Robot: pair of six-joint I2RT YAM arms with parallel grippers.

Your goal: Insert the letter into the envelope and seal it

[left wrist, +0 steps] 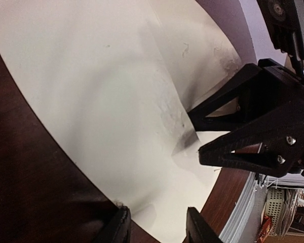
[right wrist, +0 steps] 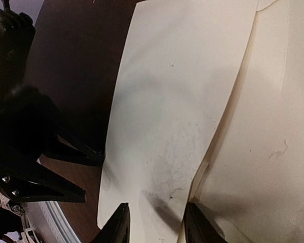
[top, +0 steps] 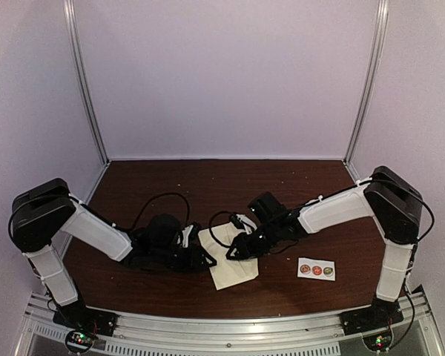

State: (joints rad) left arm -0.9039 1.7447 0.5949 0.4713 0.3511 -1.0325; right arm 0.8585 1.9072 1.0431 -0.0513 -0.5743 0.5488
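The cream envelope [top: 230, 271] lies flat on the dark table [top: 133, 291] between the left gripper [left wrist: 157, 224] and right gripper [right wrist: 154, 223], each with fingers half-spread astride a paper edge and clamping nothing (it looks light, limp and slick, probably best pinched at a free edge).

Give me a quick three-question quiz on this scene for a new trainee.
1. True or false: the sticker strip lies on top of the envelope.
2. By the robot's own sides, where is the strip relative to the envelope? A) left B) right C) underneath it
3. How many round stickers does the strip show?

Key: 1 false, the two lie apart; 2 B; 3 three.
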